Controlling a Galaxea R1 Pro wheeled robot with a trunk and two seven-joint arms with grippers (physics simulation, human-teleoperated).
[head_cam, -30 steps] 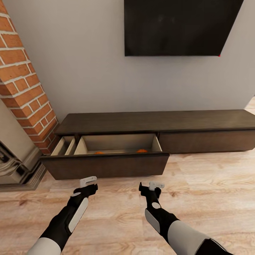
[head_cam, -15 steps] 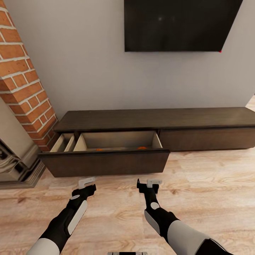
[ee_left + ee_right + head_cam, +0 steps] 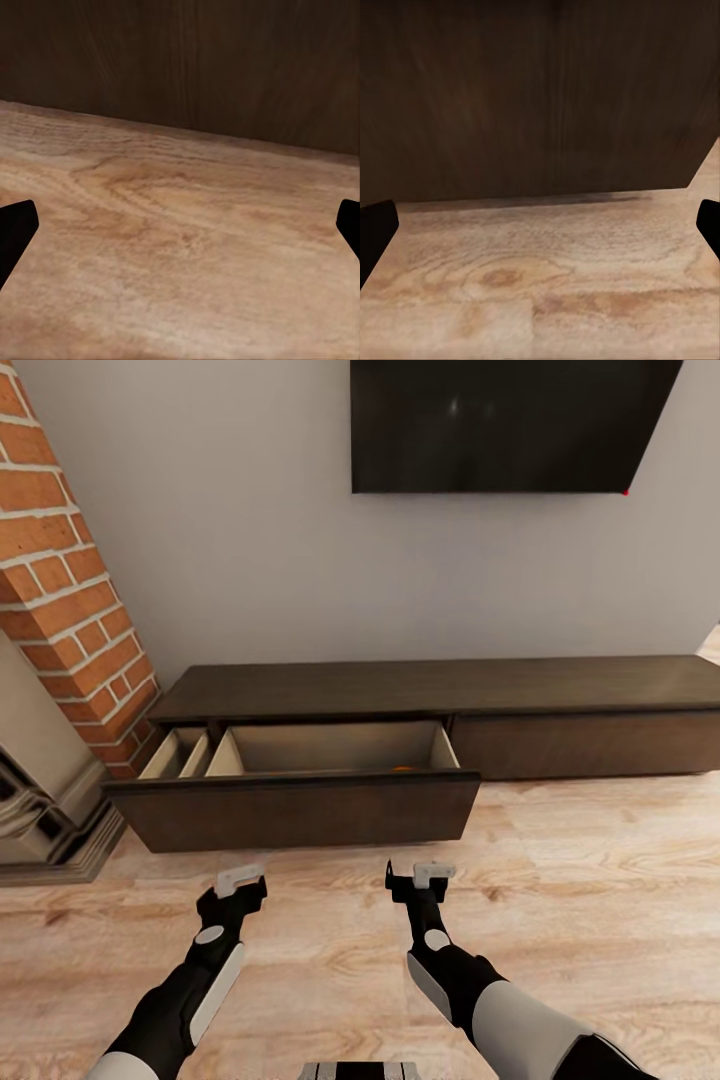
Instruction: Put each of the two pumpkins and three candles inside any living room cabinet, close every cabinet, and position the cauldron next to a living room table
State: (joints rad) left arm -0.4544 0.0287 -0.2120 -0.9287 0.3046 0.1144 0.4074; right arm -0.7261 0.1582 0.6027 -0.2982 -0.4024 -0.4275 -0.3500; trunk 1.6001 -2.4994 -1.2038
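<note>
The long dark-brown cabinet stands against the grey wall. Its left drawer is pulled out, showing a pale beige inside. Just above the drawer front, near its right end, peeks an orange sliver of a pumpkin. My left gripper and right gripper hover over the floor just short of the drawer front, both open and empty. The left wrist view has the fingertips wide apart around the left gripper, facing the dark front. The right gripper faces it too. The candles and the cauldron are out of view.
A brick column and a pale stone fireplace surround stand at the left, close to the drawer's end. A black TV hangs above the cabinet. The right drawer front is shut. Wood floor spreads to the right.
The whole view has shifted, so the cabinet sits a bit higher. The drawer front now hides more of the orange inside. Both grippers keep nearly the same pose, still open.
</note>
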